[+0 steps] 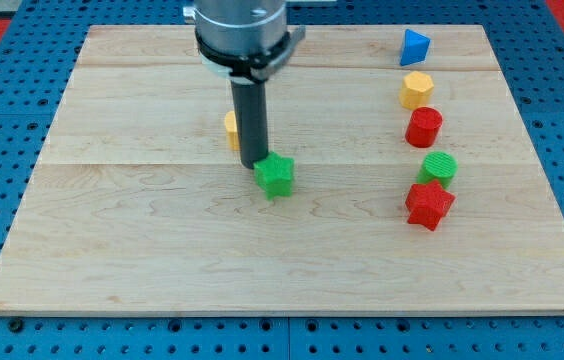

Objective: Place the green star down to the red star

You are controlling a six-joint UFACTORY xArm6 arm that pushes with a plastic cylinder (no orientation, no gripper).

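The green star (275,175) lies near the middle of the wooden board (162,250). My tip (254,163) stands just at its upper left side, touching or nearly touching it. The red star (429,204) lies at the view's right, well to the right of the green star and slightly lower. The rod comes down from the arm's head at the view's top.
A column of blocks stands at the right: a blue block (414,46), a yellow hexagon (416,90), a red cylinder (424,127) and a green cylinder (439,167) just above the red star. A yellow block (231,130) is partly hidden behind the rod.
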